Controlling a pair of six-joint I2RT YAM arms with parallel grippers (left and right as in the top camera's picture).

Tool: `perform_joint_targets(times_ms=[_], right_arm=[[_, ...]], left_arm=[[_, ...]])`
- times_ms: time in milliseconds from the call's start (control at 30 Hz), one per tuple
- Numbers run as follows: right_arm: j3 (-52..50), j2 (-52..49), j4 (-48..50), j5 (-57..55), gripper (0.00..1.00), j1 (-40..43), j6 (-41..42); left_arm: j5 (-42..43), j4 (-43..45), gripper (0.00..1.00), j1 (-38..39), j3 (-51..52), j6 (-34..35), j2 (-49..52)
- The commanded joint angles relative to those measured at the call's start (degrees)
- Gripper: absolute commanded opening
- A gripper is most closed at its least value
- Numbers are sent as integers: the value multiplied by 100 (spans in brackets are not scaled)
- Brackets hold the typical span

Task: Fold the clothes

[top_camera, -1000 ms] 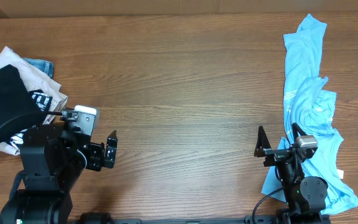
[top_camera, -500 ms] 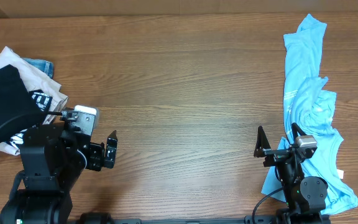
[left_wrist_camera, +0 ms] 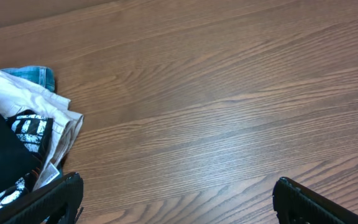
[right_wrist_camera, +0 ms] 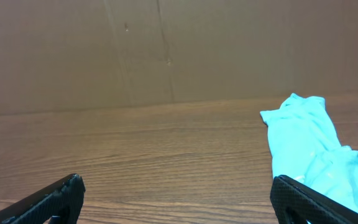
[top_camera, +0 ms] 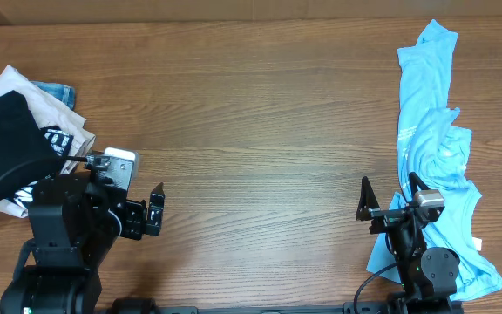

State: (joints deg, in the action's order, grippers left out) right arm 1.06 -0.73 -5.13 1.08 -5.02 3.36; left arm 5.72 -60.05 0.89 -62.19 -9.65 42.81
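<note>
Bench: brown wood-grain top [top_camera: 260,113], grain running left to right in my overhead view.
Background: plain brown wall [right_wrist_camera: 166,50] behind the far edge of the bench, with faint vertical creases; visible in all three views.
Light: even, with a soft glare on the boards.
Blue shirt: light blue shirt [top_camera: 430,131], crumpled into a long strip along the right side of the bench, running from the far edge to the near edge.
Clothes pile: heap [top_camera: 24,131] at the left edge of the bench; a white garment [left_wrist_camera: 23,99], a black garment with white print [top_camera: 3,139] on top of it, and a scrap of denim [top_camera: 55,91] at the far side.
Left arm: body [top_camera: 68,227] at the near left, just beside the heap.
Left jaws: apart; black fingertips [left_wrist_camera: 55,196] sit at the two lower corners of my wrist view, with only bench between them.
Right arm: body [top_camera: 417,235] at the near right, overlapping the lower part of the blue shirt as I see it from overhead.
Right jaws: apart, gripping nothing; both tips at the lower corners of the wrist view, the shirt ahead and to the right.
</note>
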Motion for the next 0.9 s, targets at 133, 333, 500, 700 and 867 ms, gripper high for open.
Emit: perform_joint_targets(times_ms=[133,333,500,700,867], right_arm=[[-59,57,39,4,100,-33,-17],[-59,57,42,4,100,-33,-17],[-59,57,39,4,100,-33,-17],[-59,57,39,4,100,-33,-17],[-59,57,39,4,100,-33,-17]], left_arm=[[79,85,100,-9,627,76,-704],[160,1578,100,201,2402,413,-2070],[164,3508,100,229,4363,1294,-3462],[109,5654,100,229,5770,1032,-4269],[122,6299,100,229,6192,640,-4262]])
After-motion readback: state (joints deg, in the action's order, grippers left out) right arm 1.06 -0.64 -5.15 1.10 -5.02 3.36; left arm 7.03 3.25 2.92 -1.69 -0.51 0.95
